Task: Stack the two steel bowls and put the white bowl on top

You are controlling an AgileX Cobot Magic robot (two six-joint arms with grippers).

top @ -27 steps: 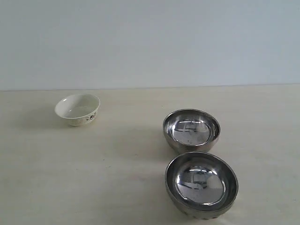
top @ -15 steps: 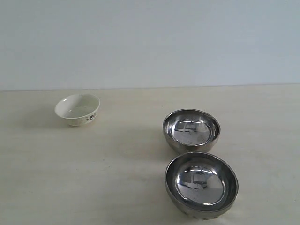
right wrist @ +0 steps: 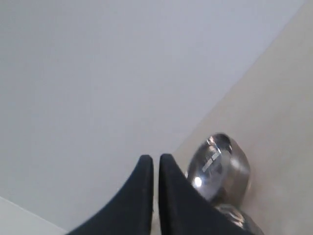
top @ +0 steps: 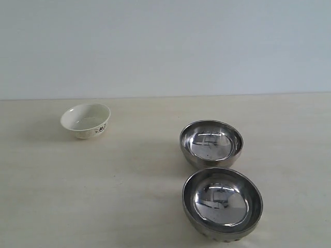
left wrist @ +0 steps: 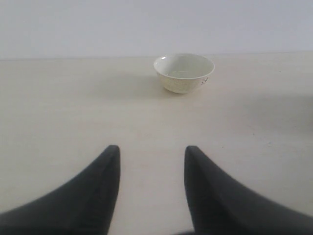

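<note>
nothing stacked yet: far steel bowl [top: 211, 143] and near steel bowl [top: 222, 203] upright on the worktop [top: 129, 196], just beside each other, rims close but contact not resolvable; white bowl [top: 86, 120] upright, well apart from both, toward the left side

left end effector [left wrist: 151, 159]: part open, empty, low over bare worktop, aimed at the white bowl ahead. right end effector [right wrist: 155, 164]: nearly closed, a thin slit between the fingers, empty, tilted steeply

risks, as judgement:
- slip on polished, curved steel wall under a rim pinch; likely drop or tilt
- knock to the neighbouring steel bowl during approach, given the tight spacing
- off-centre nesting, leaving a rocking base for the white bowl
- white bowl lifted first, out of stacking order
- near-closed right fingers too narrow for a rim; opening needed before descent

view differences:
- exterior: all three bowls, spacing, interiors; no arms visible
- left wrist: finger gap and line to the white bowl, floral mark on its side; no steel bowls
- right wrist: one steel bowl outer wall, edge of a second; no white bowl
</note>
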